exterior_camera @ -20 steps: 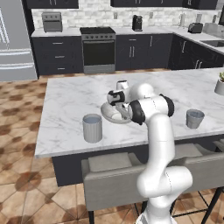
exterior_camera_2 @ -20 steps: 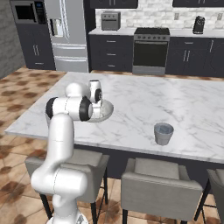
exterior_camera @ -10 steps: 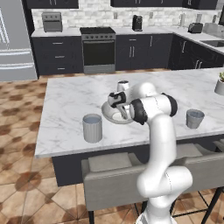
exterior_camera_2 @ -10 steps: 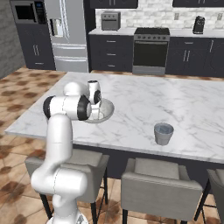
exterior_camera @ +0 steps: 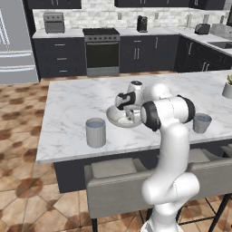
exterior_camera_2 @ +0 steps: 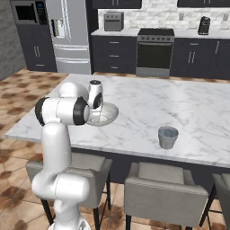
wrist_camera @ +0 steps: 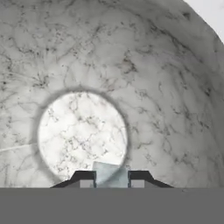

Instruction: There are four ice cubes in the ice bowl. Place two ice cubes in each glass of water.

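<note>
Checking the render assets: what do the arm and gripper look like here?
Glossy white rounded arm with black bands at its joints, one thick black ring beside the big elbow housing. The hand is white with dark sections. The gripper has two small dark fingertips with pale grey pads. No cables or markings visible.

Pale ice cube (wrist_camera: pixel 111 174) (pincer-clamped), over mottled ice bowl (wrist_camera: pixel 175 87)

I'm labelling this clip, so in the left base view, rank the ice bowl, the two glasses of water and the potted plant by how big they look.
1. Ice bowl, widest.
2. Left glass of water.
3. Right glass of water: looks smaller than its twin, though the two may really match.
4. Potted plant, cut by the frame edge, so unsure.
</note>
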